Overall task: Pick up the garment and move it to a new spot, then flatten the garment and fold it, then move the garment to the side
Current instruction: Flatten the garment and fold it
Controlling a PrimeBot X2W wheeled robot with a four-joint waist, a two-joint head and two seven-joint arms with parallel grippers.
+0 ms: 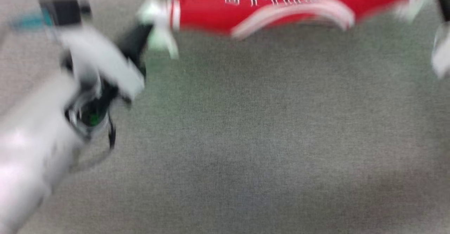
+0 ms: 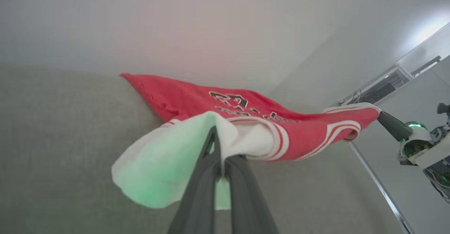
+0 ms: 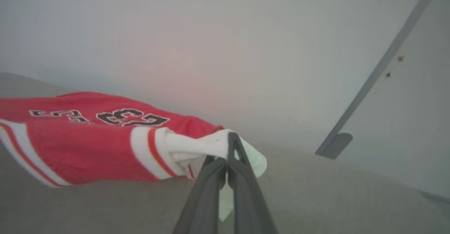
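The red jersey shirt with white sleeves and black "BULLS 23" lettering [image 1: 274,5] stretches across the far side of the grey fabric tabletop [image 1: 246,139], left jaws pinching its left sleeve, right jaws its right.

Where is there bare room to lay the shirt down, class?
The grey surface is bare on the near side of the shirt, right of the left arm. Crowded: the far strip, where left hand and right hand grip the shirt's sleeves.
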